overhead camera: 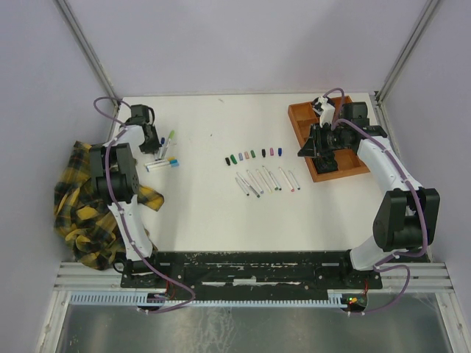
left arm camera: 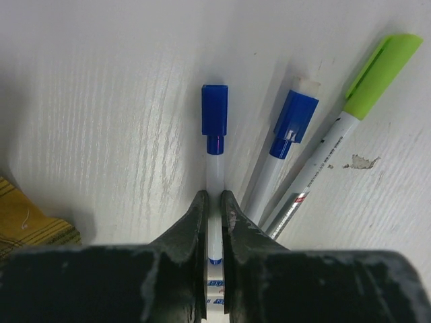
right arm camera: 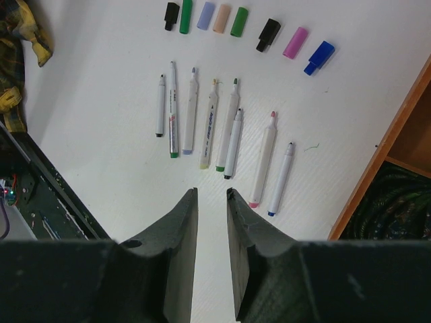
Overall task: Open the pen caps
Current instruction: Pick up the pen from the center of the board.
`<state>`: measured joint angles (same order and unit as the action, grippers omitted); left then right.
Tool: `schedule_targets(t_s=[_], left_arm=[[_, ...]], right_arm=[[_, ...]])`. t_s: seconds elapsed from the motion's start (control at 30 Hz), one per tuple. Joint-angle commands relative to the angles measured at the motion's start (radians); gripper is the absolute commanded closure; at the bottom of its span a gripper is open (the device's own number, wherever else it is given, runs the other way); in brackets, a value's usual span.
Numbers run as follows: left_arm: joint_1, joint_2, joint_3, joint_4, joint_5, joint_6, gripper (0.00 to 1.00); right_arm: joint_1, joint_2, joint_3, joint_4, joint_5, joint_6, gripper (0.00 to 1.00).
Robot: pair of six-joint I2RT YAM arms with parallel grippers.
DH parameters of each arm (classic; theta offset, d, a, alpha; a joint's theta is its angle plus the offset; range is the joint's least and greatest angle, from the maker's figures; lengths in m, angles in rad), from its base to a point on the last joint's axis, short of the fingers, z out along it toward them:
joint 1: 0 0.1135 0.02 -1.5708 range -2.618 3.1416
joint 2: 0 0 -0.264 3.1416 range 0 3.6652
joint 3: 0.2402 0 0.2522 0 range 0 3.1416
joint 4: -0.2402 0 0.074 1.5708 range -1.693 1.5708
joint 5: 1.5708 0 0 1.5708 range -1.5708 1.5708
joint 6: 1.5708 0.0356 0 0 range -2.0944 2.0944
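Pinching a pen (left arm camera: 214, 171), blue cap (left arm camera: 215, 110) on, at ten o'clock, the left gripper (left arm camera: 214, 198) was clenched; the right gripper (right arm camera: 211, 195) hung released by the two-o'clock tray (overhead camera: 296, 123) holding something black (right arm camera: 394, 202); loose caps (right arm camera: 238, 21) lay centre.

No word or number can be read anywhere. At the desk's centre, several pen barrels (right arm camera: 210, 124) carry a line of print lengthwise, too small to make out. The green-capped pen (left arm camera: 333, 141), at two o'clock of the left end effector (left arm camera: 214, 198), bears tiny red marks. The blue-capped pen (left arm camera: 214, 168) pinched there shows blurred blue print.
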<state>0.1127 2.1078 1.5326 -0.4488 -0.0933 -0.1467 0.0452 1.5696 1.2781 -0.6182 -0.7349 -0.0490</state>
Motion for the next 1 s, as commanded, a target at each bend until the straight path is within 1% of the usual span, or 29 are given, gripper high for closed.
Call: schedule_targets(t_s=[0.0,0.2,0.33,0.43,0.5,0.53,0.57,0.6,0.7,0.8,0.83,0.97], left_arm=[[0.002,-0.034,0.044,-0.023,0.003,-0.018,0.97],[0.002,-0.197,-0.003,0.075,0.038,-0.1,0.97],[-0.009,-0.343,-0.098,0.208,0.149,-0.217,0.97],[-0.028,-0.497,-0.254,0.402,0.273,-0.351,0.97],[-0.05,-0.604,-0.39,0.571,0.373,-0.435,0.97],[-0.067,-0.658,-0.466,0.656,0.399,-0.476,0.97],[-0.086,-0.713,-0.541,0.749,0.417,-0.519,0.97],[-0.11,-0.767,-0.614,0.863,0.425,-0.556,0.97],[-0.2,-0.912,-0.82,1.073,0.411,-0.641,0.97],[-0.302,-1.023,-0.955,1.215,0.361,-0.678,0.97],[-0.352,-1.053,-0.991,1.258,0.338,-0.684,0.97],[-0.492,-1.146,-1.12,1.418,0.246,-0.689,0.97]], right_arm=[[0.004,-0.05,0.007,0.014,-0.036,0.001,0.69],[0.01,-0.099,-0.014,0.045,-0.075,0.016,0.69],[0.019,-0.164,-0.044,0.1,-0.138,0.037,0.69],[0.019,-0.234,-0.086,0.175,-0.2,0.08,0.69],[0.019,-0.292,-0.122,0.252,-0.232,0.124,0.69],[0.02,-0.332,-0.15,0.291,-0.249,0.147,0.68],[0.02,-0.361,-0.17,0.338,-0.262,0.177,0.66],[0.021,-0.39,-0.192,0.401,-0.274,0.207,0.64],[0.029,-0.467,-0.258,0.557,-0.309,0.314,0.57],[0.036,-0.517,-0.307,0.71,-0.338,0.427,0.52],[0.038,-0.529,-0.323,0.768,-0.347,0.471,0.5],[0.073,-0.55,-0.398,1.012,-0.357,0.648,0.4]])
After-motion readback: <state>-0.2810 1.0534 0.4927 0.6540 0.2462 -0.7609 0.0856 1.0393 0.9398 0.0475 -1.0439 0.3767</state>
